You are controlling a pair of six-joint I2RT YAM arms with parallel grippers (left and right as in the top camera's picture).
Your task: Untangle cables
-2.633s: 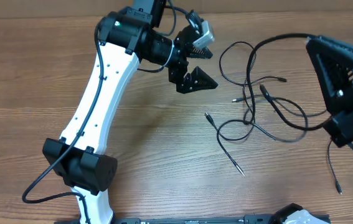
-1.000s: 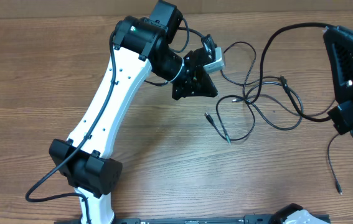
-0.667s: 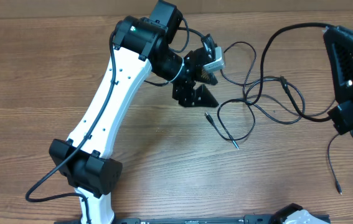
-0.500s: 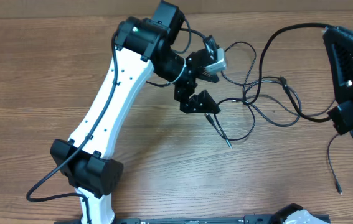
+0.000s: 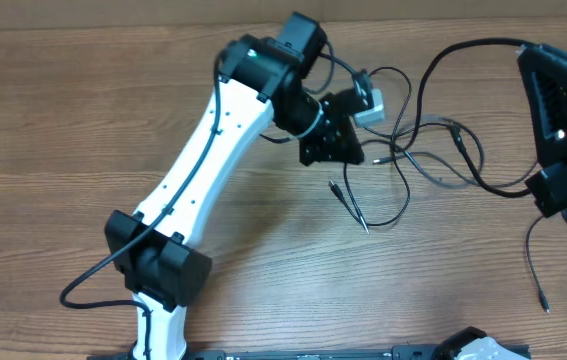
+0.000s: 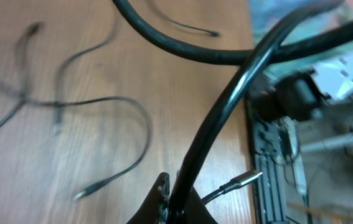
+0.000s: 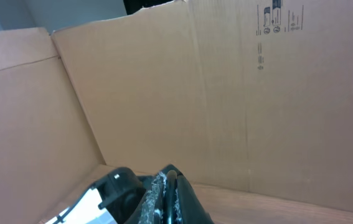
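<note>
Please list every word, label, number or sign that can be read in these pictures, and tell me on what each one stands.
No text can be quoted with certainty.
Black printed marks, upper right of the cardboard wall in the right wrist view: small symbols and short lines of print, too small to read.
Overhead view: no writing shows.
Left wrist view: too blurred; nothing legible.

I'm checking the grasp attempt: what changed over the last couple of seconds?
The left gripper swung right toward the cables, opened, dipped, then closed, apparently pinching a strand beside a silver plug. The right arm shifted slightly early on, and the loose strands bunched tighter. Since then the right gripper has stayed shut and in place.
</note>
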